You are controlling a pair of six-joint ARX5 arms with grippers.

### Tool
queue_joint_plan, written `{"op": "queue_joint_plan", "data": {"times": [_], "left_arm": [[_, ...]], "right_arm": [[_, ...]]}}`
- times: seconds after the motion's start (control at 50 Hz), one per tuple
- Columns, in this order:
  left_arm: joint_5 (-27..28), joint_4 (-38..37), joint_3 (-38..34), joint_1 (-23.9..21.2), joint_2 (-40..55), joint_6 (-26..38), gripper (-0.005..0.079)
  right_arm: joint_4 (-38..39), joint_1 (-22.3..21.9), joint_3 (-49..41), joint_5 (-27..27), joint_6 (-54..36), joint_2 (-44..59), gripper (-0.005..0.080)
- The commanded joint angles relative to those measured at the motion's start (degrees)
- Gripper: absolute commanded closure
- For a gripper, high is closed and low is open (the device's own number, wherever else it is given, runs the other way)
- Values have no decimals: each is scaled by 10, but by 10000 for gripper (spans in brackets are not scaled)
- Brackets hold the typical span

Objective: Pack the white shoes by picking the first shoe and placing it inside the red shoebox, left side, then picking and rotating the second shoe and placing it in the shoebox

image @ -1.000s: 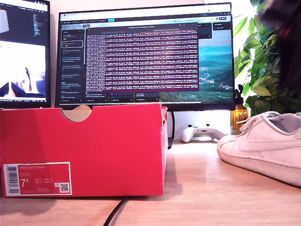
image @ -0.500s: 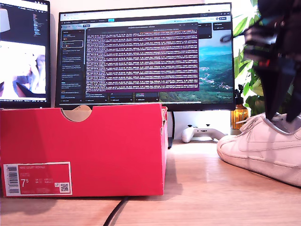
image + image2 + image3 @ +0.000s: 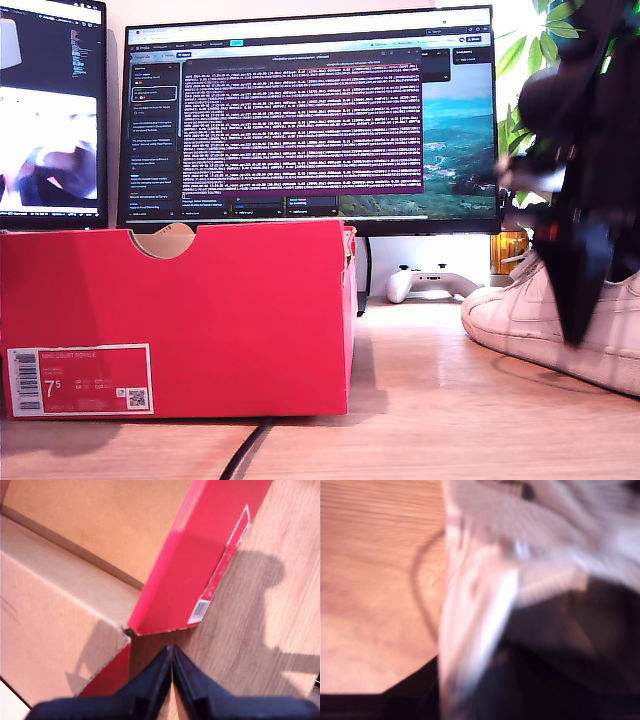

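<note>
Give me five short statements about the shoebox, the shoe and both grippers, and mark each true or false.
1. The shoe lies inside the shoebox. False: it sits on the desk, at the exterior view's right.
2. My second gripper is at the shoe. True.
3. My first gripper is wide open. False: its jaws are together.
4. The shoebox label reads 7.5. True.
5. My first gripper holds a shoe. False: it holds nothing, near the shoebox's corner.

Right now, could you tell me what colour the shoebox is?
The shoebox is bright red, clearest in the exterior view.
</note>
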Motion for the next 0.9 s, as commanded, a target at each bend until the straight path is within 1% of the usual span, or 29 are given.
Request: {"op": "queue_joint_plan", "data": {"times": [0.0,0.02,0.04,0.06,0.08,0.16,0.28,0.4,0.56,0.74,0.88], "left_arm": [[1,-1,2,-2,2,2,762],[1,-1,2,-2,2,2,762],[1,-1,2,-2,2,2,762],[1,-1,2,-2,2,2,762],[1,-1,2,-2,2,2,762],[1,-1,2,-2,2,2,762],[1,-1,2,-2,2,2,762],[1,-1,2,-2,2,2,762],[1,-1,2,-2,2,2,762],[1,-1,2,-2,2,2,762],[1,-1,2,-2,2,2,762]], "right_arm": [[28,3,1,2,-2,5,725],[31,3,1,2,0,5,780],[38,3,1,2,1,5,759],[39,3,1,2,5,5,755],[39,3,2,2,7,4,766],[35,3,5,2,19,4,765],[3,5,22,1,34,-1,765],[-14,18,48,-4,52,-21,765],[-13,41,88,-23,117,-56,765],[9,74,127,-51,173,-85,765],[53,107,143,-81,227,-97,765]]}}
